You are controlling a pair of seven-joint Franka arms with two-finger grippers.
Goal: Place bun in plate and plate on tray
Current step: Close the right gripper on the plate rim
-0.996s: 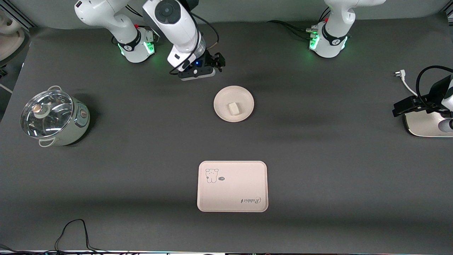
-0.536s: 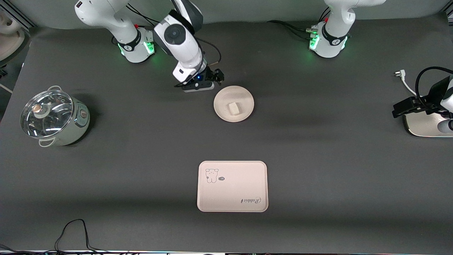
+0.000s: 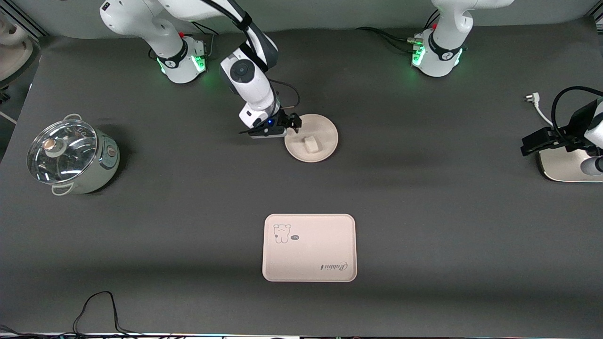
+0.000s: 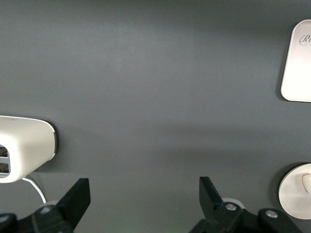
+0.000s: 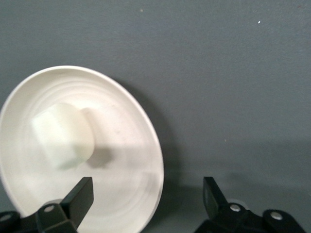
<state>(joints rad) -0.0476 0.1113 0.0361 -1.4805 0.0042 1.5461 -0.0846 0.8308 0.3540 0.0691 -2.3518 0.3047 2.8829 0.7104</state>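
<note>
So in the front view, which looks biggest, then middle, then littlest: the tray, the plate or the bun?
1. The tray, biggest, though it lies nearest the camera.
2. The plate, round and narrower than the tray.
3. The bun, littlest by far, lying in the plate.

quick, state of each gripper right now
Left gripper: open, empty, over bare table at the left arm's end.
Right gripper: open, empty, at the rim of the plate holding the bun.
</note>
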